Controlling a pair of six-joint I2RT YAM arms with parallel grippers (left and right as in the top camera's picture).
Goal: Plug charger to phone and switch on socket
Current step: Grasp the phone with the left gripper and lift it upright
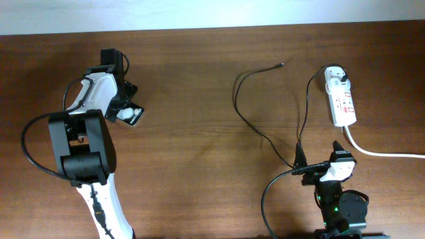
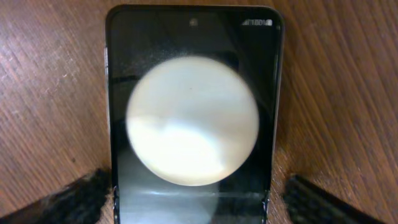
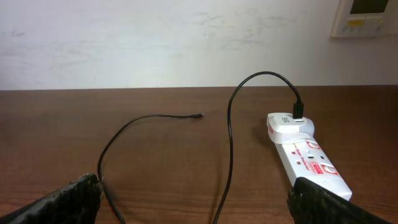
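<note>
Left wrist view is cutting off the phone point(image 2: 193, 124) at the bottom of the frame, so you are not seeing its near end. A large pale disc is showing on the middle of its dark face, and the tiny white marks at its top right corner are too small to read. The left gripper point(image 2: 205, 200) is standing with its jaws apart, its dark fingertips point(image 2: 74, 199) straddling the phone. The one on the right of the frame is standing clear of the phone's edge. Whether the other is touching cannot be told. From overhead the arm is covering only part of the phone, which is lying at the left of the table point(image 1: 199, 146), well apart from the other items. The right gripper point(image 1: 320, 156) is hanging wide apart at the lower right, holding nothing, with the charger point(image 3: 230, 143) cable running between its fingers. The cable's plug tip point(image 1: 281, 64) is lying free on the wood, while the white adapter point(image 3: 289, 126) is sitting in the far end of the socket point(image 1: 344, 106). In the right wrist view a finger is hiding the socket's near end. Its red switch marks are too small for you to judge their position. From overhead the thick white cord point(image 1: 382, 153) is running off the right edge.
</note>
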